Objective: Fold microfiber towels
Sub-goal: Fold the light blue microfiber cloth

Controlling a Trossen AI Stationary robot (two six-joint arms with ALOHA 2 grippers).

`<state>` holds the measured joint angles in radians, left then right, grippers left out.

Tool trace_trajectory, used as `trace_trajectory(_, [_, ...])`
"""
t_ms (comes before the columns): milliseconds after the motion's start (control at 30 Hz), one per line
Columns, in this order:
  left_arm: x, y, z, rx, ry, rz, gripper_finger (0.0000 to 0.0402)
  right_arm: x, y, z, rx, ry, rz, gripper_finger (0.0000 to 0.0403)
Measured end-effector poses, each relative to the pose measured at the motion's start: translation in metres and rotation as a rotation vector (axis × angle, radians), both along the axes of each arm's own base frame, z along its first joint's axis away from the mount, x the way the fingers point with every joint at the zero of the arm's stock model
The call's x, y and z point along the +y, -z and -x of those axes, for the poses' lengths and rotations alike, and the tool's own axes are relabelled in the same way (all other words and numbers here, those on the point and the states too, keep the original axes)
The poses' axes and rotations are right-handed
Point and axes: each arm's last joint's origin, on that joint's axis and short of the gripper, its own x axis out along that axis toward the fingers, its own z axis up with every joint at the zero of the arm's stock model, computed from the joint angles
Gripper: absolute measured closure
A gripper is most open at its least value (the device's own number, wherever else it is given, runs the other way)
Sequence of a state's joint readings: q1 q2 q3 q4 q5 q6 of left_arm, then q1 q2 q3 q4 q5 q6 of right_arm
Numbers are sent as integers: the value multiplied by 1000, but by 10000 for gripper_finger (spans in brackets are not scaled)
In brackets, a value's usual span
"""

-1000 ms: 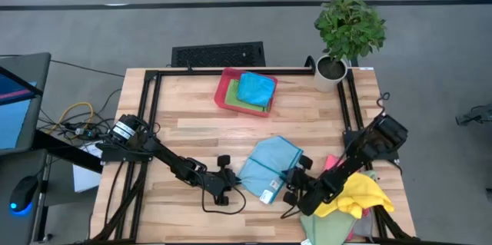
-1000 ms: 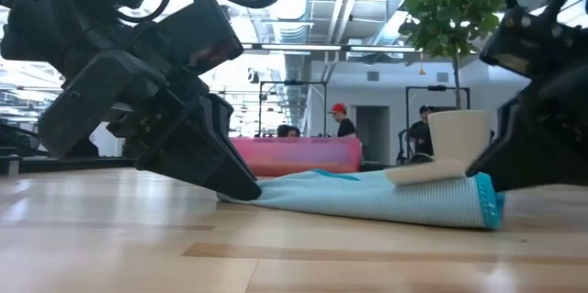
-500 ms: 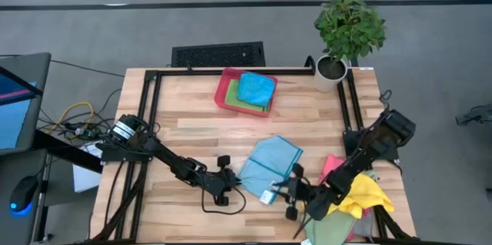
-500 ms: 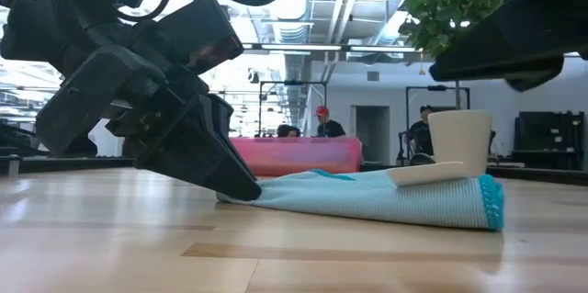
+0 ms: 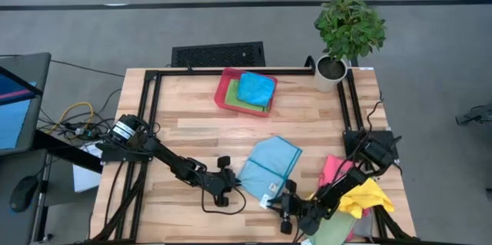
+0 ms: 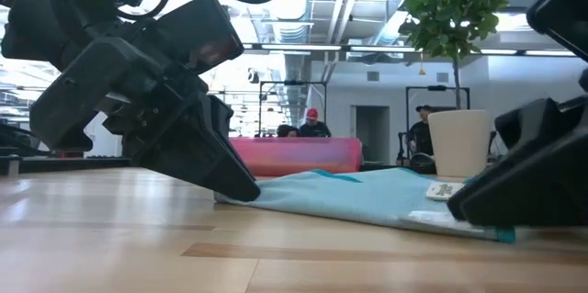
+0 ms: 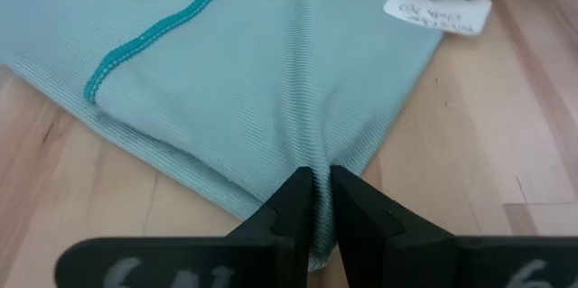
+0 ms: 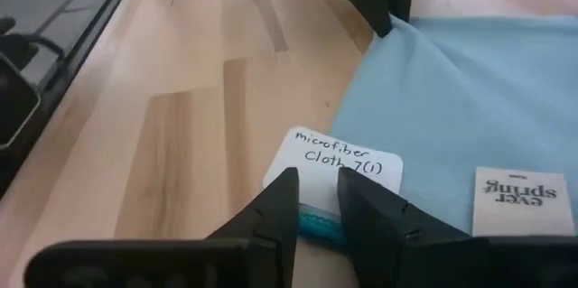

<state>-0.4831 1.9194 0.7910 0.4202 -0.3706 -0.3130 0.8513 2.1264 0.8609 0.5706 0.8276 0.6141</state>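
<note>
High view: light-blue towel (image 5: 267, 167) lies half-folded on the counter (image 5: 192, 134); left gripper (image 5: 233, 187) pinches one corner, right gripper (image 5: 286, 205) is open at the labelled corner. Folded towels (image 5: 254, 90) fill the red tray (image 5: 224, 91); pink, yellow and green towels (image 5: 350, 199) await folding.

A wooden table (image 5: 192, 134) carries a red tray (image 5: 224, 95) at 12 o'clock, a potted plant (image 5: 347, 34) at 2 o'clock, a light blue towel (image 5: 269, 164) near centre, and heaped pink, yellow and green towels (image 5: 350, 199) at 5 o'clock.
</note>
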Motion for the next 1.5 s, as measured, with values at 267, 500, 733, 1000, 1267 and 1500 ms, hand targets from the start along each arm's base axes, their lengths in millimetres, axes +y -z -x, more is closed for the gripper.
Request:
trace_trajectory(267, [-1, 0, 0, 7, -10, 53, 367, 5, -20, 6, 31, -19, 8, 296])
trace_trajectory(500, [-1, 0, 0, 8, -5, 62, 367, -2, -86, 25, 21, -26, 60, 294])
trace_trajectory(733, [-1, -1, -1, -2, -3, 70, 367, 14, -108, 8, 140, -249, -15, 236])
trace_trajectory(1000, [-3, -3, -2, -15, 7, 102, 367, 26, -99, -19, 356, -257, 165, 160])
trace_trajectory(1267, [-3, -3, -2, -6, 21, 115, 367, 17, -78, -23, 426, -189, 205, 179])
trace_trajectory(1500, [-3, -3, -2, -5, 20, 115, 367, 20, -58, -25, 438, -184, 249, 180])
